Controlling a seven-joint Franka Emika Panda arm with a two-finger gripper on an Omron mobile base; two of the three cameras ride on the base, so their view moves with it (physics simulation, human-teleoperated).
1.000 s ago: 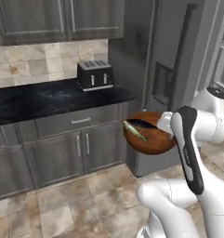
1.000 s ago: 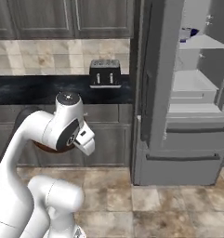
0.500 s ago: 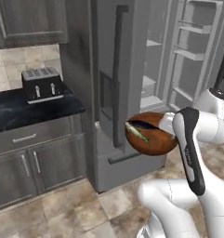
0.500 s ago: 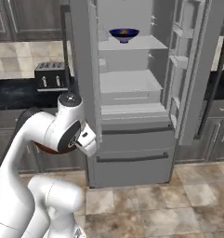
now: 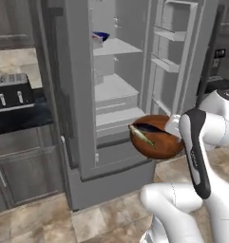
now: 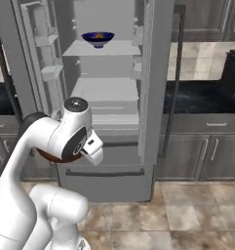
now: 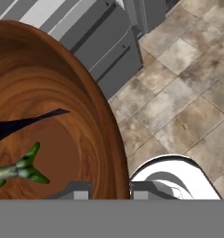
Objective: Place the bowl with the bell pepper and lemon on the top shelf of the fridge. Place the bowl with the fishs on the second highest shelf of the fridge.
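My gripper (image 7: 108, 190) is shut on the rim of the reddish-brown bowl with the fishs (image 7: 48, 125), which hangs in front of the open fridge (image 5: 117, 102) at about its lowest shelf. A green-tailed fish (image 7: 18, 171) and a dark one (image 7: 25, 123) lie inside. From the left base the bowl (image 5: 151, 140) sits left of my wrist. On the top shelf (image 6: 109, 49) stands the blue bowl (image 6: 98, 38), also seen from the left (image 5: 100, 35), with a hint of red and yellow in it. The second shelf (image 6: 105, 89) is bare.
Both fridge doors stand open: one with bins (image 5: 173, 61) on the right, one with bins on the left. A freezer drawer (image 6: 104, 180) sits below. A toaster (image 5: 11, 95) stands on the dark counter (image 5: 21, 121). More counter and cabinets (image 6: 202, 127) flank the fridge.
The whole scene has swung across both base views: the base has turned from the counter to face the open fridge. The wooden bowl stays in my grip, in the same pose.
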